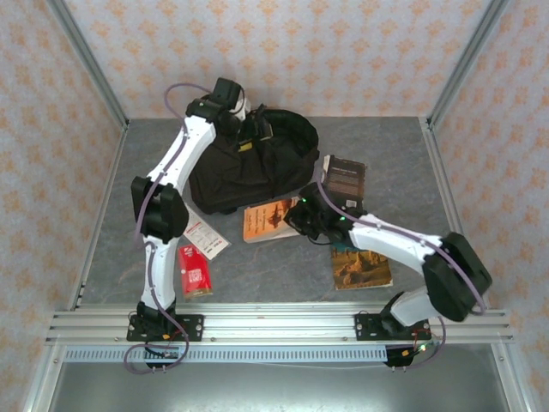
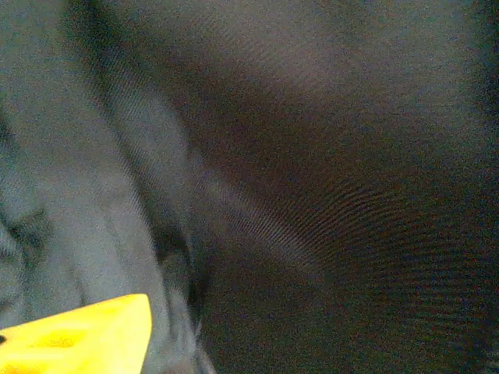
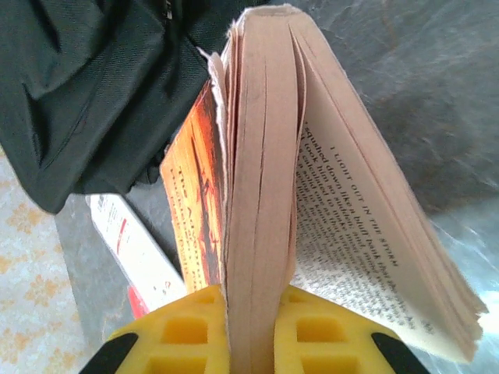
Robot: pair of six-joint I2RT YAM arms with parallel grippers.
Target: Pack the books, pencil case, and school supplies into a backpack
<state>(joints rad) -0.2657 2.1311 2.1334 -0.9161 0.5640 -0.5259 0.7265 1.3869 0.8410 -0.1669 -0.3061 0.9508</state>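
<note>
The black backpack [image 1: 249, 176] lies at the back centre with its mouth open. My left gripper [image 1: 249, 129] is above the backpack. In the left wrist view one yellow finger [image 2: 86, 335] sits far to the left against dark backpack fabric [image 2: 312, 195], with nothing between the jaws, so it is open. My right gripper [image 1: 302, 219] is shut on the orange book [image 1: 268, 219]. Its fingers [image 3: 183, 331] pinch a wad of pages [image 3: 261, 156], and the remaining pages splay open to the right. The black book [image 1: 345, 178] and the desert book [image 1: 362, 268] lie on the table.
A white-and-red card [image 1: 206, 236] and a red packet [image 1: 196, 273] lie by the left arm's lower link. The card [image 3: 136, 245] also lies just left of the held book, below the backpack's edge [image 3: 86, 86]. Metal frame posts and patterned walls ring the grey table [image 1: 283, 266].
</note>
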